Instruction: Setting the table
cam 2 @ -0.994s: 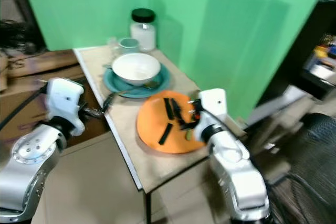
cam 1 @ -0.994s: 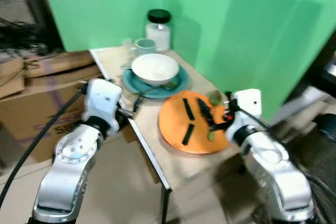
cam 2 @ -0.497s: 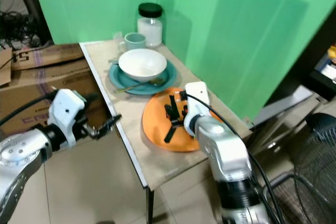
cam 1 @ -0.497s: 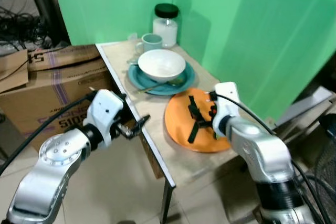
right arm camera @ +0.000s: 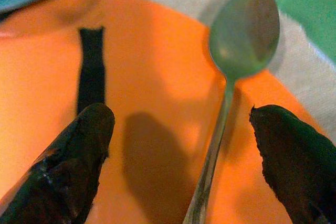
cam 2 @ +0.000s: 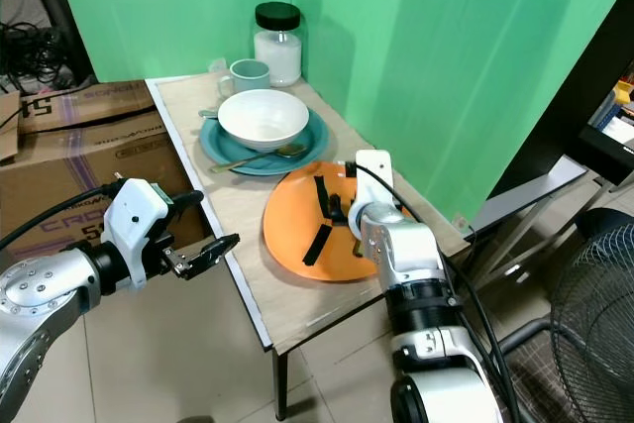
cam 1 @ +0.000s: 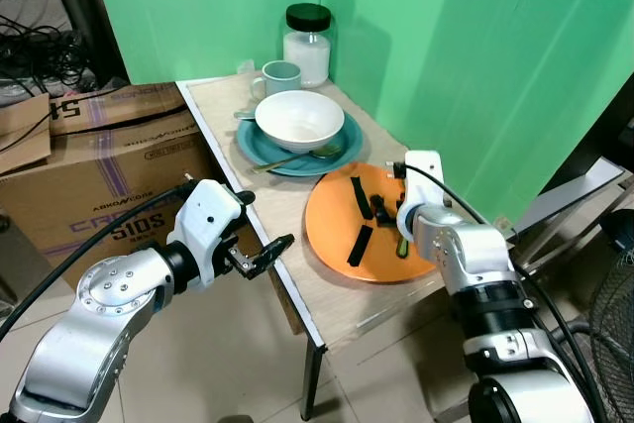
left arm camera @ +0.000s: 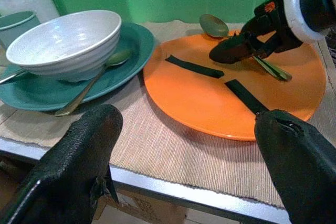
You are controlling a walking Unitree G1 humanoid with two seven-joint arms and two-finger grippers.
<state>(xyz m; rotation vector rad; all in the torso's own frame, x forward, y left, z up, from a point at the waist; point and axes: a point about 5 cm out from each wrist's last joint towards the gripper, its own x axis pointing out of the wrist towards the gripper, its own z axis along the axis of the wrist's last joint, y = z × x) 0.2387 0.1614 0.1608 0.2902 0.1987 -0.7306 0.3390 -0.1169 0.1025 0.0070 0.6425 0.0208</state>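
Observation:
An orange plate [cam 1: 332, 213] with black strips lies near the table's front right. A green spoon [right arm camera: 244, 30] rests across its right rim. My right gripper [cam 1: 384, 215] hovers low over that side of the plate, open, with the spoon's handle lying between its fingers [right arm camera: 84, 145] and untouched. My left gripper [cam 1: 263, 258] hangs open just off the table's left edge, level with the orange plate, with nothing in it. Farther back a white bowl [cam 1: 299, 118] sits on a teal plate [cam 1: 250, 152] with a second spoon [cam 1: 292, 158] beside it.
A pale mug [cam 1: 282, 76] and a black-lidded jar [cam 1: 307, 42] stand at the table's far end against the green wall. Cardboard boxes [cam 1: 99, 165] fill the floor to the left. A fan [cam 2: 594, 344] stands on the right.
The camera has shifted and steadied. My left gripper has dropped back from the teal plate's side to the table's front left edge. My right gripper stays over the orange plate.

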